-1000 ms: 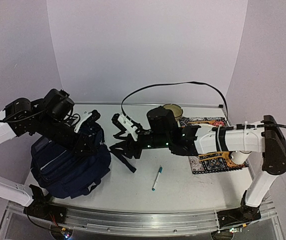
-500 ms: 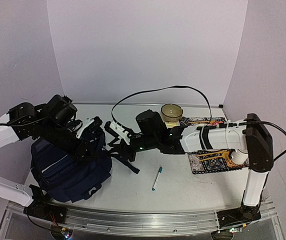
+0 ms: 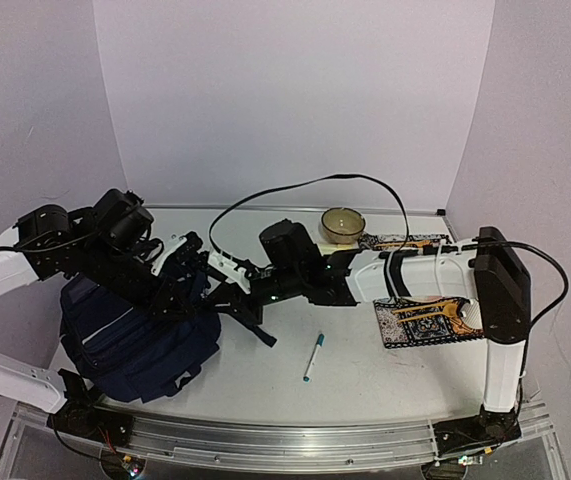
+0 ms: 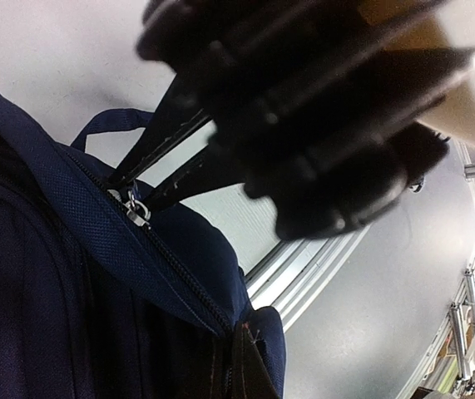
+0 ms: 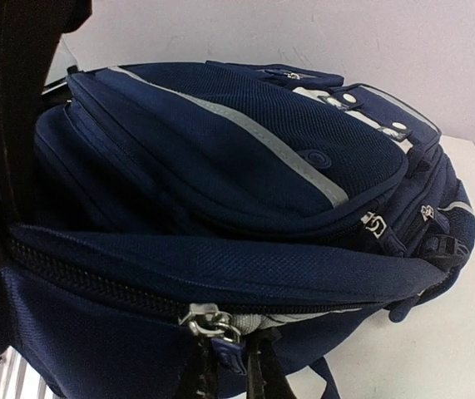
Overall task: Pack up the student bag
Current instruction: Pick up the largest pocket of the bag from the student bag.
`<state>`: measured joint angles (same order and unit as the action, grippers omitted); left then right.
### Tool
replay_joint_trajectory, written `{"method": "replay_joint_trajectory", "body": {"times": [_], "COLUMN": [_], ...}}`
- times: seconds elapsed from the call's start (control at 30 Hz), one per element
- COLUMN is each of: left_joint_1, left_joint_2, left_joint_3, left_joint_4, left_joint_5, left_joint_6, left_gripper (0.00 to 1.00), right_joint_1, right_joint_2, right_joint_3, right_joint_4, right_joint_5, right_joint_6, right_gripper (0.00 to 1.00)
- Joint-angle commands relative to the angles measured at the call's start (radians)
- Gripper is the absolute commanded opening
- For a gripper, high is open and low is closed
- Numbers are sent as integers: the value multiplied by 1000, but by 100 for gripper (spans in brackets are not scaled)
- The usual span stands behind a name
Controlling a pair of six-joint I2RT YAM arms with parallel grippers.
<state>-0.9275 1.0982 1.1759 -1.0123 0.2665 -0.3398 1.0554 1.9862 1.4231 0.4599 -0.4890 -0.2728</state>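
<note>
1. Bag (image 3: 135, 340) is lying on its side at the table's (image 3: 365, 385) near-left corner.
2. Right gripper (image 4: 189, 125) is blurring badly; I think it is pinching the navy pull (image 4: 141, 162).
3. Left gripper (image 3: 217, 285) is sitting against the bag; I cannot tell whether it is open or closed.

From above, the left gripper (image 3: 183, 262) and right gripper (image 3: 223, 270) meet over the backpack's (image 3: 130, 340) far right edge, lost among black parts, so how their jaws stand cannot be told. In the left wrist view a blurred dark mass (image 4: 320, 125) looms above the backpack's zipper pull (image 4: 136, 209). The right wrist view cuts the backpack off at left and bottom. Right of the backpack, the right arm (image 3: 415, 272) hides part of a patterned flat piece (image 3: 420, 322).
</note>
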Motion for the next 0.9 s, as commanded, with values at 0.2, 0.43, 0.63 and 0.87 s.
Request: {"method": "replay_joint_trajectory", "body": {"times": [0.2,0.43,0.63,0.87], "left_joint_1": [0,-1,-1,-1], "left_joint_2": [-91,-110,-127,-103], "left_joint_3": [53,64,58,57], "left_joint_4": [72,68,68,69], "left_joint_5": [46,56,59,85], "left_joint_6": [-12,-6,-16,-21], "left_gripper": [0,0,0,0], "right_joint_1": [-144,-258,-293,-319], "right_joint_2": [-116,-102,-52,17], "right_joint_3": [-101,-111,-69,-15], "right_joint_4": [-1,-88,-198,-299], "right_joint_5": [194,272,340,509], "right_joint_6": [8,21,30,167], "right_gripper": [0,0,0,0]}}
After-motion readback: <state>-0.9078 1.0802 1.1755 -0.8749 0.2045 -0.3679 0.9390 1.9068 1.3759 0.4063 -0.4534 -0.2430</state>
